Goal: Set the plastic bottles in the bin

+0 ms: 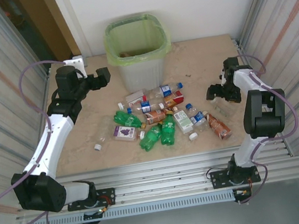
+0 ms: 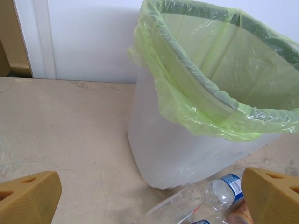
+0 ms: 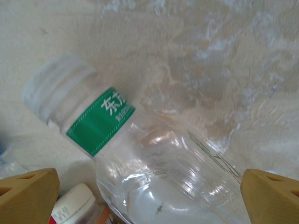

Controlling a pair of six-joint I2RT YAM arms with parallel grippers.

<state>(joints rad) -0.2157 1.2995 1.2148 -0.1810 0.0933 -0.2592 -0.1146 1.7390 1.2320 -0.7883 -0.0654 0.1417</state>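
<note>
Plastic bottles (image 1: 161, 118) lie loose on surface (image 1: 81, 144) just in front of bin (image 1: 142, 79); both arms empty.
Right fingers (image 3: 28, 193) spread wide, one either side of a clear bottle (image 3: 154, 163) with green label right below them. Its long axis runs diagonal, white neck up-left, body lower-right in the wrist view. Right arm is nearer it. Left fingers (image 2: 28, 198) open, holding nothing, beside the bin wall. Count: one bin, roughly fifteen bottles; overlap blocks an exact count.
</note>
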